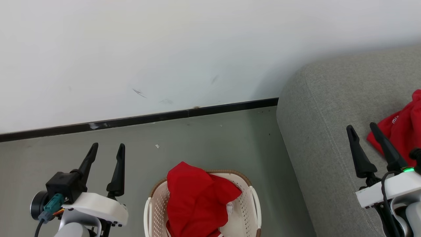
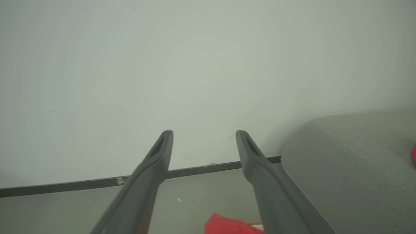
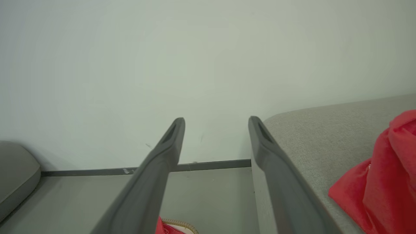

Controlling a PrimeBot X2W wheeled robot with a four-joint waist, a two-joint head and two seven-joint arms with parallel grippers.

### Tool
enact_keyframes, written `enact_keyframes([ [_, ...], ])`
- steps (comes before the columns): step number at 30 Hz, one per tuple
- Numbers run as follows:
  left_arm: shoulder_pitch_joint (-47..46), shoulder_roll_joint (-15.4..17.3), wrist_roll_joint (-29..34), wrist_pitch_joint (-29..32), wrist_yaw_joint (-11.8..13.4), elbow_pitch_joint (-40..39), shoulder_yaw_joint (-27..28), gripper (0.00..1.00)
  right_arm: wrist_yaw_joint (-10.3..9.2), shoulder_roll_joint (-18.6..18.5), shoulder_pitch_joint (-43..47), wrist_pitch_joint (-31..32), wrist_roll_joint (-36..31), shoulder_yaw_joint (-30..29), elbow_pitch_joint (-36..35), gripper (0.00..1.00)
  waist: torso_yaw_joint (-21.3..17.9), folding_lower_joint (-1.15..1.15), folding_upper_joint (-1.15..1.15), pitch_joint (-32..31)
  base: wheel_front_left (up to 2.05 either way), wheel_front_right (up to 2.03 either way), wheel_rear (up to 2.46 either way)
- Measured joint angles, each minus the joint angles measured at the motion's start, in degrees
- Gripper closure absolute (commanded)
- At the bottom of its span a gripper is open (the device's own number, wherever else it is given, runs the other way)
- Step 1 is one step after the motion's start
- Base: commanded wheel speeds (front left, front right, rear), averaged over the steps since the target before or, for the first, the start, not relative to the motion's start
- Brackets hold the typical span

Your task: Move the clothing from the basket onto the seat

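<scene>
A bright-red piece of clothing (image 1: pixel 195 200) fills the cream basket (image 1: pixel 253 204) on the floor at the bottom centre, one fold poking above the brown rim. A second red garment (image 1: pixel 403 128) lies on the light-grey seat (image 1: pixel 329 108) at the right edge. My left gripper (image 1: pixel 108 145) hovers open and empty left of the basket. Over the seat's near edge my right gripper (image 1: pixel 361 126) is open and empty, just left of the second garment. The left wrist view catches the clothing (image 2: pixel 227 226) low between the fingers; the right wrist view has the garment (image 3: pixel 380 182) on the seat (image 3: pixel 325 130).
A white wall (image 1: pixel 164 49) with a black skirting strip (image 1: pixel 148 120) runs behind the grey-green floor (image 1: pixel 204 144). The seat's rounded corner stands close to the basket's right side. Another grey padded edge (image 3: pixel 16 172) shows at the left of the right wrist view.
</scene>
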Motion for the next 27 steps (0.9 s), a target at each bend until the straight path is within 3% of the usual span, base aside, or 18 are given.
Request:
enact_keyframes([
  [27, 3.38, -1.82, 2.74, 0.0, -0.71, -1.91, 2.1, 0.0, 0.0, 1.72, 3.66, 0.0, -2.6, -1.29, -3.99, 0.0, 1.23, 0.0, 0.0, -1.51, 0.0, 0.0, 0.0],
])
